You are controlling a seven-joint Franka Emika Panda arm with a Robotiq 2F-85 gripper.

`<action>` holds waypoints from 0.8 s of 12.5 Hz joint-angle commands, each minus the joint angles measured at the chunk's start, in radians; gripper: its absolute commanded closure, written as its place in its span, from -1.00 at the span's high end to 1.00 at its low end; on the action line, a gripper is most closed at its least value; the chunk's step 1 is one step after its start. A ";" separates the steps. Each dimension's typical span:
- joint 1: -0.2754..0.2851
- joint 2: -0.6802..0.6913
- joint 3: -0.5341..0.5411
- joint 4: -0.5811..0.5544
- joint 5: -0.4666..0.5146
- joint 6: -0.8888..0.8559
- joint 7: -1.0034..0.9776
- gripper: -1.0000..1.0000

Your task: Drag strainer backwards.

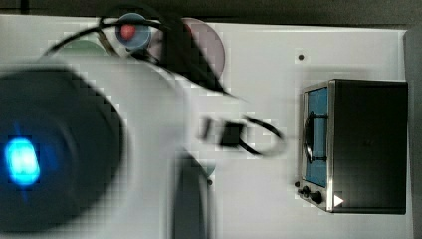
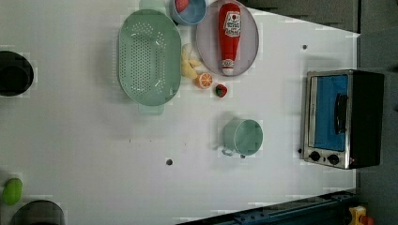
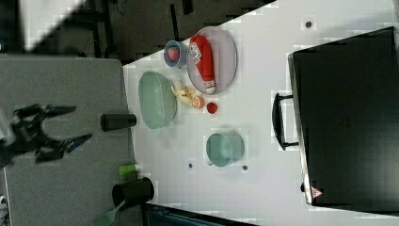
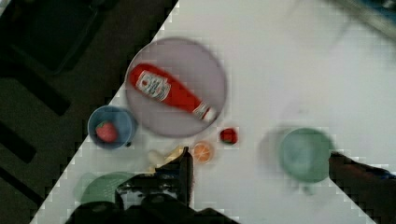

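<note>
the gripper [image 4: 259, 186], fingers spread wide, hangs above the table [image 2: 94, 140]; reaching the untouched strainer [image 2: 149, 57] comes next.

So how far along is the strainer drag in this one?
Nothing looks done yet. In the left view the strainer sits untouched beside the plate with the ketchup bottle, banana pieces against its rim. In hand: the gripper is above the table near the green cup, holding nothing. Left: reaching the strainer, making contact and dragging it.
</note>
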 commanded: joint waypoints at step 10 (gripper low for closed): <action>0.185 0.537 0.158 0.032 0.005 0.295 0.683 1.00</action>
